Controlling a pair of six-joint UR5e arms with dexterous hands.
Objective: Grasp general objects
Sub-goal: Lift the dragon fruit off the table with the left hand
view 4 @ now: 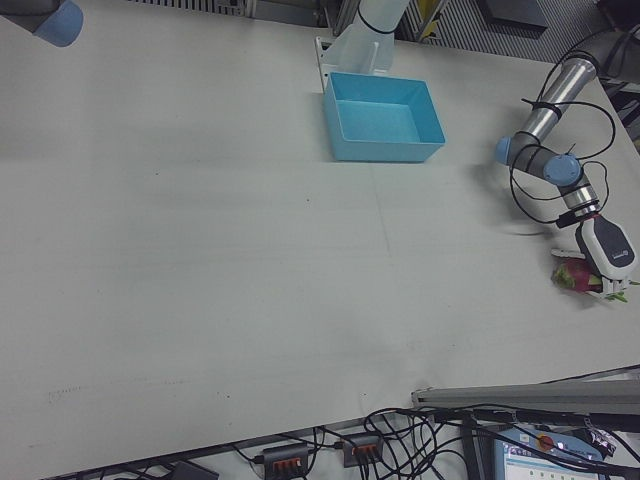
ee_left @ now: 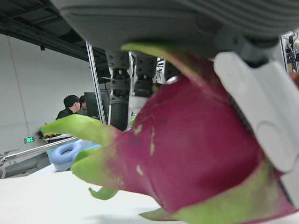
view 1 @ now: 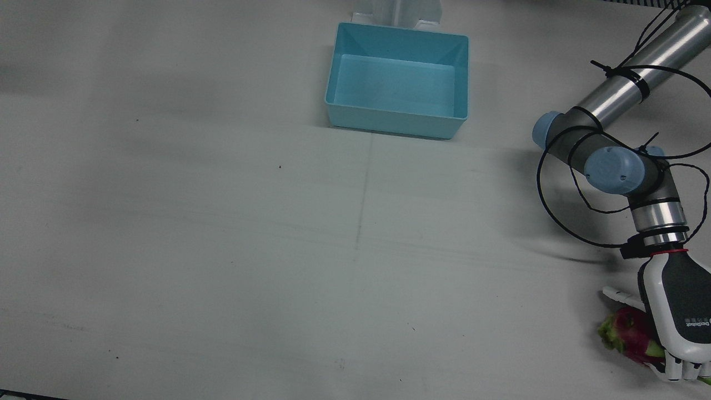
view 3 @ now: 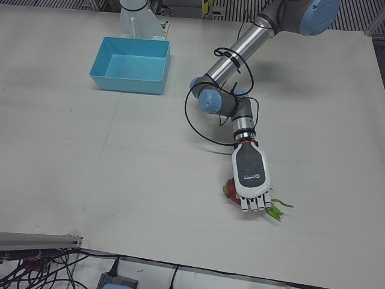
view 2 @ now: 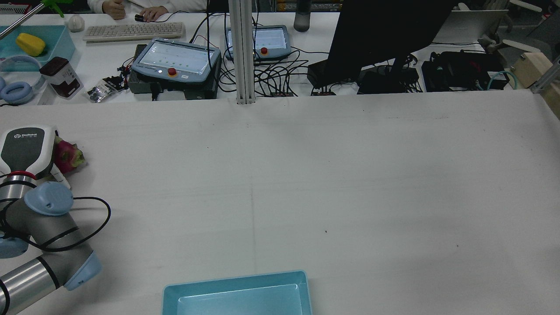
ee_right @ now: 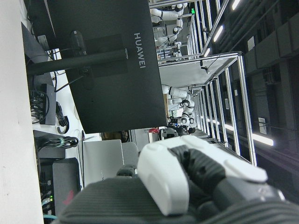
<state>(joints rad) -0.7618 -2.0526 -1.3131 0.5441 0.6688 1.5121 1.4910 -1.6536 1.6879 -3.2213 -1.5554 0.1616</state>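
Note:
A pink dragon fruit [view 1: 630, 330] with green scales lies on the white table near its front edge, on the robot's left side. My left hand [view 1: 680, 311] lies palm-down over it, fingers bent down past its far end and thumb sticking out beside its near end. The fruit [view 3: 229, 189] peeks out from under the palm [view 3: 251, 174] and still rests on the table. In the left hand view the fruit [ee_left: 196, 154] fills the frame, with a white pad against its right side. My right hand [ee_right: 187, 182] shows only in its own view, raised, facing a black monitor.
An empty light-blue bin [view 1: 336, 66] stands at the table's middle, close to the pedestals. Black cable loops hang around the left arm's wrist [view 1: 611, 166]. Beyond the table, the rear view shows a desk with control tablets [view 2: 175, 61], a keyboard and a person's hands.

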